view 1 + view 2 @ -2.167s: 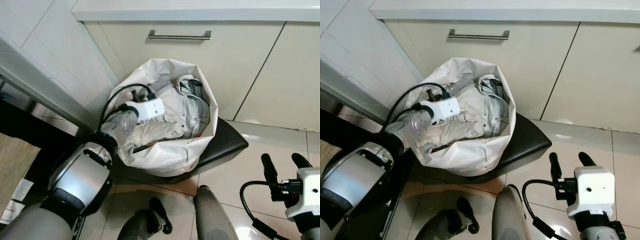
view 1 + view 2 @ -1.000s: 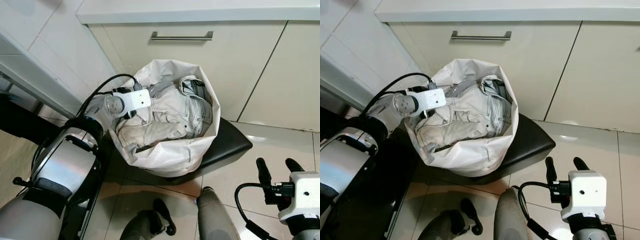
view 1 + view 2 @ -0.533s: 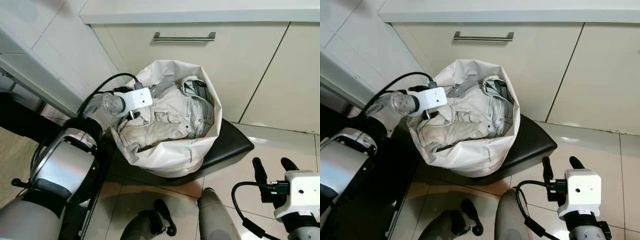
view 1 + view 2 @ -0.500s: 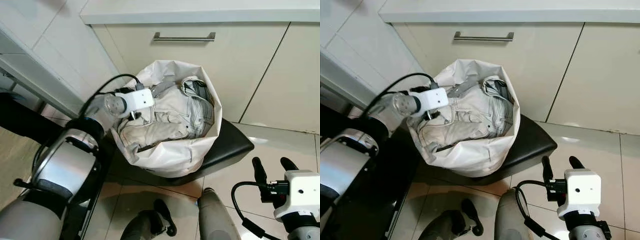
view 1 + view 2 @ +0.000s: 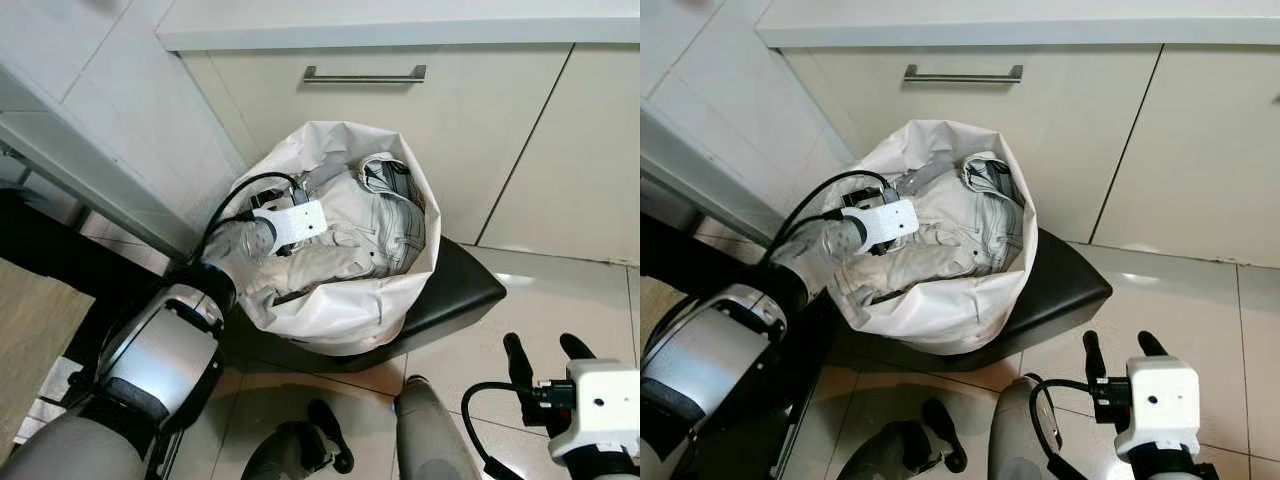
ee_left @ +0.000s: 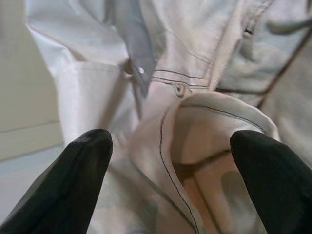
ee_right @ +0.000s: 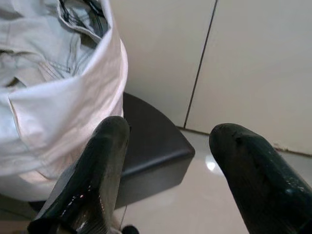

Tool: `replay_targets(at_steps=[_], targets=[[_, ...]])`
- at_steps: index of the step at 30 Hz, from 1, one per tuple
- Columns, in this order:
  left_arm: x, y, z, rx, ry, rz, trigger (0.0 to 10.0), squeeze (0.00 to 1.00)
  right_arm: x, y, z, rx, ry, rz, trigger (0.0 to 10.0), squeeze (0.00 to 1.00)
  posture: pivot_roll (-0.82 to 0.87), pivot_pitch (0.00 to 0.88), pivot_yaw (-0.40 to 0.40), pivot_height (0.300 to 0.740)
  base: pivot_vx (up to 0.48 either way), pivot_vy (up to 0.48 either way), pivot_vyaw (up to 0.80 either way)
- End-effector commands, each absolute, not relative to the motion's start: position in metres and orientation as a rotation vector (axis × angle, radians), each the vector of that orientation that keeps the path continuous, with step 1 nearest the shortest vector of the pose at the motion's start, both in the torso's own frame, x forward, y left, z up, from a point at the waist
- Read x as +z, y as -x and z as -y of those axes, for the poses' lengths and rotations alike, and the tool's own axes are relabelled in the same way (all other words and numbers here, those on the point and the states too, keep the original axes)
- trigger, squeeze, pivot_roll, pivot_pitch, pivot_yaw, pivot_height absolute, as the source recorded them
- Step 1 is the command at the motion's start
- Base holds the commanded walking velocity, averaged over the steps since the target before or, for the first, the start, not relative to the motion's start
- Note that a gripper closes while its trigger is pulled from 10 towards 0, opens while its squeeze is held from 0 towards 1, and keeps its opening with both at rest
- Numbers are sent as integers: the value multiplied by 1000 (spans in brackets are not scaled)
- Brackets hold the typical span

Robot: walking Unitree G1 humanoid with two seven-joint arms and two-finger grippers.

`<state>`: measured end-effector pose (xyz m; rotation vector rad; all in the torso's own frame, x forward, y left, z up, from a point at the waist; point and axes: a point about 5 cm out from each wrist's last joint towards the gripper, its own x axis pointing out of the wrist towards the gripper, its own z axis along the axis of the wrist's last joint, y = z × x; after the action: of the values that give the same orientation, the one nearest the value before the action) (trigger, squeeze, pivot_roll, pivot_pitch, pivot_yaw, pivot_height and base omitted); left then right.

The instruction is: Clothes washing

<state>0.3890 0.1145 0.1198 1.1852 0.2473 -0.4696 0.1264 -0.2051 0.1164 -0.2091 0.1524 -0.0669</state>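
Now left gripper (image 6: 170, 180) wide open, empty, over clothes (image 6: 195, 97) in bag (image 5: 340, 310).

I see glossy beige tiled floor (image 5: 580, 290) in front of cream cabinet (image 5: 450, 130); low black padded stool (image 5: 460, 290) standing on floor, just before cabinet; white laundry bag (image 5: 350, 310) sitting directly on stool, mouth open, pale clothes (image 5: 360, 225) heaped inside; bag covers stool's left part, bare black seat showing right of bag
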Motion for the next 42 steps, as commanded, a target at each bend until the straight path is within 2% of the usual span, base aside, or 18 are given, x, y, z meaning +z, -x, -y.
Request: replay_targets(at_steps=[1,5,6,7,16,22,30,34,42], targets=[[108,-385,-126,-426,-1237,-271,10000,0,119,-122,202,-62,204,-145,10000,0,-569,288,267,726,0,0,0],[96,-378,-127,-439,-1327,-268,10000,0,119,-118,202,-71,206,-154,10000,0,-573,305,270,726,0,0,0],[93,-376,-127,-446,-1342,-272,7098,0,119,-117,202,-73,206,-156,10000,0,-573,308,271,726,0,0,0],[89,-374,-127,-450,-1359,-275,0,0,119,-116,202,-74,206,-157,10000,0,-574,312,272,726,0,0,0],[70,-364,-134,-459,-1436,-317,0,0,120,-117,200,-80,200,-155,10000,0,-568,318,274,726,0,0,0],[69,-363,-133,-415,-1324,-361,0,0,130,-124,179,72,141,-105,10000,0,-562,312,259,726,0,0,0],[81,-370,-128,-389,-1250,-343,0,0,128,-130,187,56,167,-107,10000,0,-555,298,256,726,0,0,0],[83,-372,-125,-360,-1121,-367,0,0,127,-131,184,65,167,-110,10000,0,-553,296,255,726,0,0,0],[101,-381,-125,-268,-1057,-287,0,0,126,-133,187,58,177,-113,10000,0,-556,291,259,726,0,0,0]])
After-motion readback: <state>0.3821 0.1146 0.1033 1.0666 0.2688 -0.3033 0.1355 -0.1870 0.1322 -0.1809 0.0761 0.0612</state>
